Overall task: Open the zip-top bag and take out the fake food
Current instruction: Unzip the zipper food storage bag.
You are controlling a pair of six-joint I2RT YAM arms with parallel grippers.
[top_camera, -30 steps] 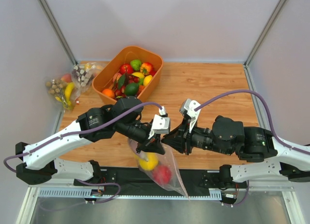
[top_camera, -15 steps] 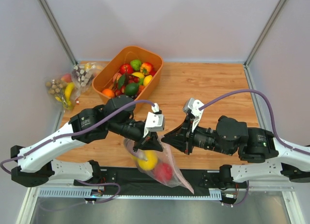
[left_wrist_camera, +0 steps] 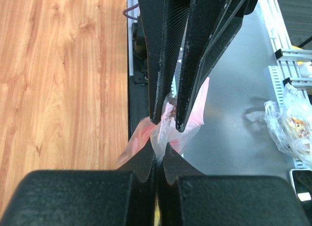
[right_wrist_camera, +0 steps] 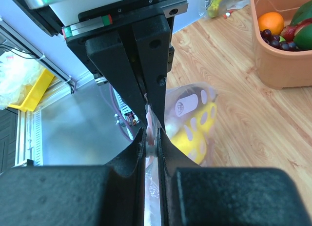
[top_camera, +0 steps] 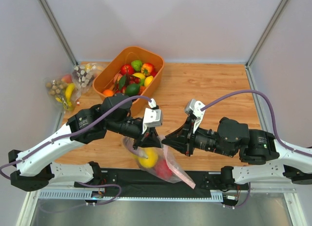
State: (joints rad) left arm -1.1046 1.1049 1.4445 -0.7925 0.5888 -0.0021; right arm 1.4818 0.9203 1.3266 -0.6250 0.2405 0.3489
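The zip-top bag (top_camera: pixel 157 160) hangs between my two grippers over the table's near edge. Inside it, the fake food shows as a yellow fruit (top_camera: pixel 147 158) and a red one (top_camera: pixel 164 170). My left gripper (top_camera: pixel 149 137) is shut on one side of the bag's mouth, its film (left_wrist_camera: pixel 168 131) pinched at the tips (left_wrist_camera: pixel 159 157). My right gripper (top_camera: pixel 165 138) faces it, shut on the pink zip strip (right_wrist_camera: pixel 151 122) at its tips (right_wrist_camera: pixel 152 140). The yellow fruit (right_wrist_camera: pixel 197 133) shows through the printed film just beyond.
An orange basket (top_camera: pixel 153 84) full of plastic fruit stands at the back left, and its wall (right_wrist_camera: pixel 287 65) also shows in the right wrist view. Clear bags with a banana and nuts (top_camera: pixel 66 89) lie left of it. A black rail (top_camera: pixel 204 174) runs below the bag.
My left gripper has pulled slightly back with its side of the bag. The right jaws have closed on the zip strip, and the bag has swung left.
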